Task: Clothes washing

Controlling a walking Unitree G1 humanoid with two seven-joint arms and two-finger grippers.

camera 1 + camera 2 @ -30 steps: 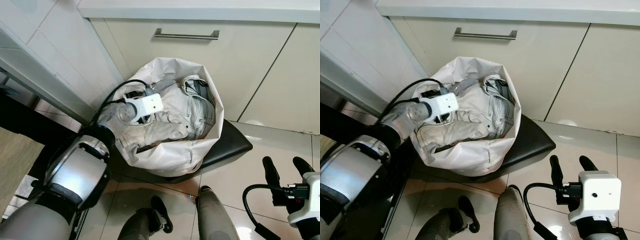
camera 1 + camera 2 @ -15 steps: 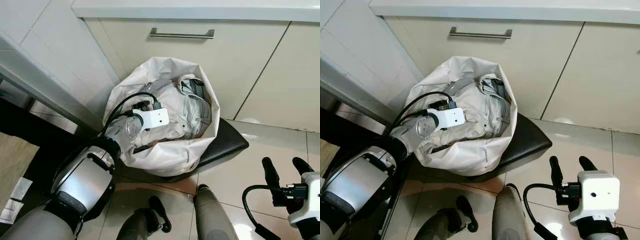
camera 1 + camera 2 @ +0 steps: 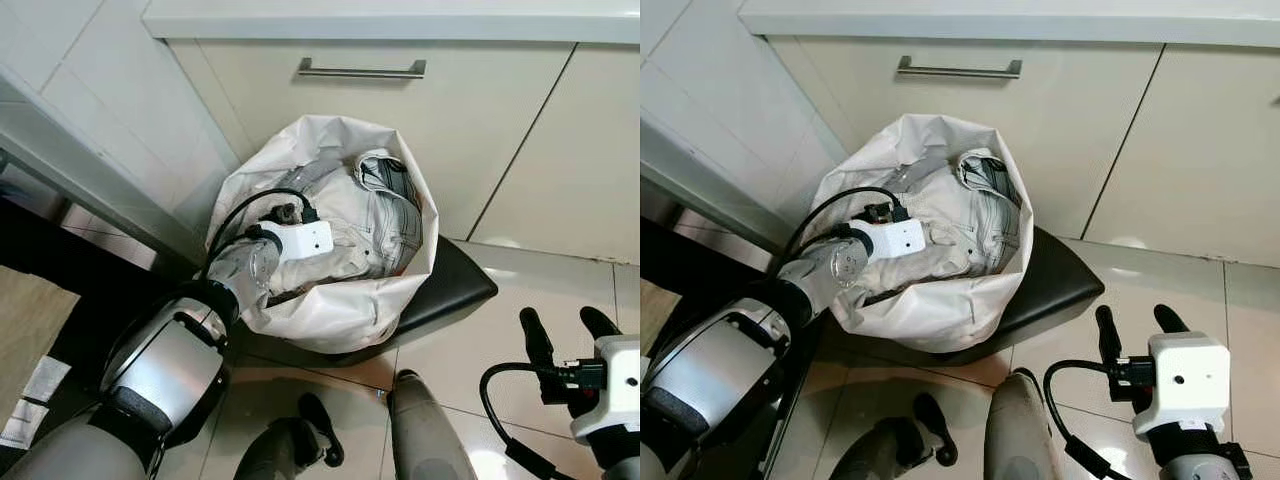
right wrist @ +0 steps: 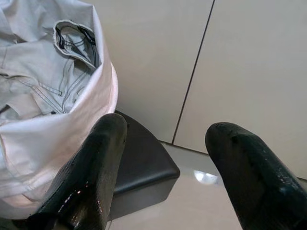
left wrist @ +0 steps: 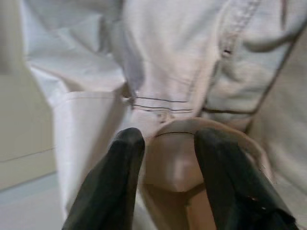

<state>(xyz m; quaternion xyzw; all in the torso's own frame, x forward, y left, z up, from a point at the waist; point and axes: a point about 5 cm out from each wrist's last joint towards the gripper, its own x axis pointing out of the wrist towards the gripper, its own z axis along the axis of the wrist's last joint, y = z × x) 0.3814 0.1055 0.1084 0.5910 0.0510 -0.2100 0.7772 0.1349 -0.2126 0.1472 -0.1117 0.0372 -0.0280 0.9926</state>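
Down in the white laundry bag (image 3: pixel 330 310), the left gripper (image 5: pixel 165 143) holds its fingers apart over the pale jeans (image 3: pixel 385 215) heaped inside. The bag sits on a black stool (image 3: pixel 455 290). Over the floor, the right gripper (image 3: pixel 565 330) hangs, fingers spread wide.

No lettering, label, brand mark or number can be read anywhere here.
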